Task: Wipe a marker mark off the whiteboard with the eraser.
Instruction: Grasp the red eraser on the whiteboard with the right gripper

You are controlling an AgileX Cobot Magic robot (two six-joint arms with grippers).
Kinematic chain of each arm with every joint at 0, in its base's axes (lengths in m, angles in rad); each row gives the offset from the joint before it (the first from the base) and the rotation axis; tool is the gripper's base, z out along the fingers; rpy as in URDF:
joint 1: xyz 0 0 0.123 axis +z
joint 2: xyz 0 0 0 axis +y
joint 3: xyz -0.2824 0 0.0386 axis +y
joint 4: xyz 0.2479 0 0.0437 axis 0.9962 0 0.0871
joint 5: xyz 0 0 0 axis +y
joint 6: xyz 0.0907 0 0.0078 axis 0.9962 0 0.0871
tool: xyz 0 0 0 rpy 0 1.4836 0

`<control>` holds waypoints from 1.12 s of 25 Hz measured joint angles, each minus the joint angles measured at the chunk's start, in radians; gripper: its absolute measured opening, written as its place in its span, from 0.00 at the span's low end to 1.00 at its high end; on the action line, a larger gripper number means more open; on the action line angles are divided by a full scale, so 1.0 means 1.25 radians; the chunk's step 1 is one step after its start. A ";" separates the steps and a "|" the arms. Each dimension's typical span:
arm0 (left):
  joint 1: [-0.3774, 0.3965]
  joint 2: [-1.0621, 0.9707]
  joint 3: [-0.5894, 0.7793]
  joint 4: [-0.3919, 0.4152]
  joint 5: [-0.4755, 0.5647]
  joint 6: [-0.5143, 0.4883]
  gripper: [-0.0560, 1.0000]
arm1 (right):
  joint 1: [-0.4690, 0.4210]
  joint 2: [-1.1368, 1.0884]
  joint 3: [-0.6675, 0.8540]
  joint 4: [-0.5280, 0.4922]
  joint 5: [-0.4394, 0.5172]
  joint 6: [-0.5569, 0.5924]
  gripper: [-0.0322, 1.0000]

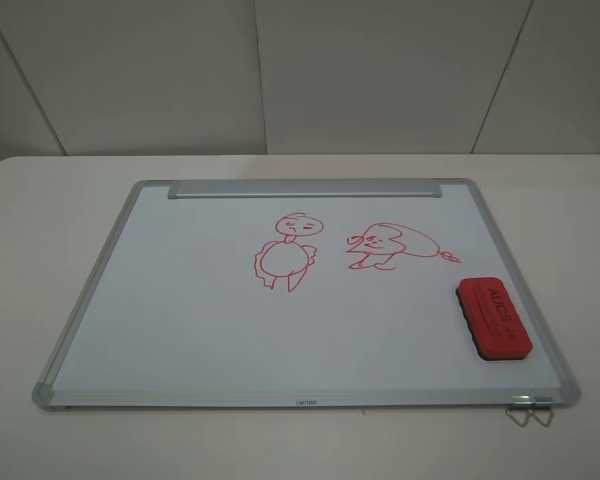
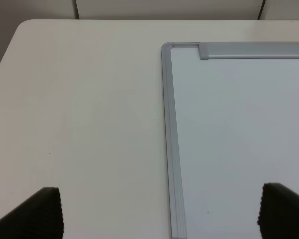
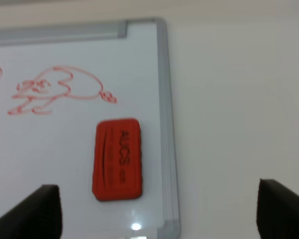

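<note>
Here we see the eraser (image 1: 494, 316) lying by the whiteboard's (image 1: 180, 320) near-right corner, right of the marker mark (image 1: 284, 256) — our left gripper (image 2: 162, 214) and right gripper (image 3: 159, 211) both spread wide.

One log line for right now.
left gripper open, empty | right gripper open, empty | eraser lying on whiteboard | marker mark intact

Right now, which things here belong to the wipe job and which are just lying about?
Job: red rectangular block eraser; large silver-framed whiteboard; red upright round-bellied figure drawing.
Lying about: red sideways heart-shaped creature drawing; small metal wire clips at the board's near edge; white table.
</note>
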 joint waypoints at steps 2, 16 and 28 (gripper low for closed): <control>0.000 0.000 0.000 0.000 0.000 0.000 0.79 | 0.000 0.104 -0.001 0.001 -0.001 0.000 0.70; 0.000 0.000 0.000 0.000 0.000 0.000 0.79 | 0.124 0.826 -0.165 0.110 -0.097 0.020 0.70; 0.000 0.000 0.000 0.000 0.000 0.000 0.79 | 0.130 1.113 -0.186 0.092 -0.188 0.128 0.70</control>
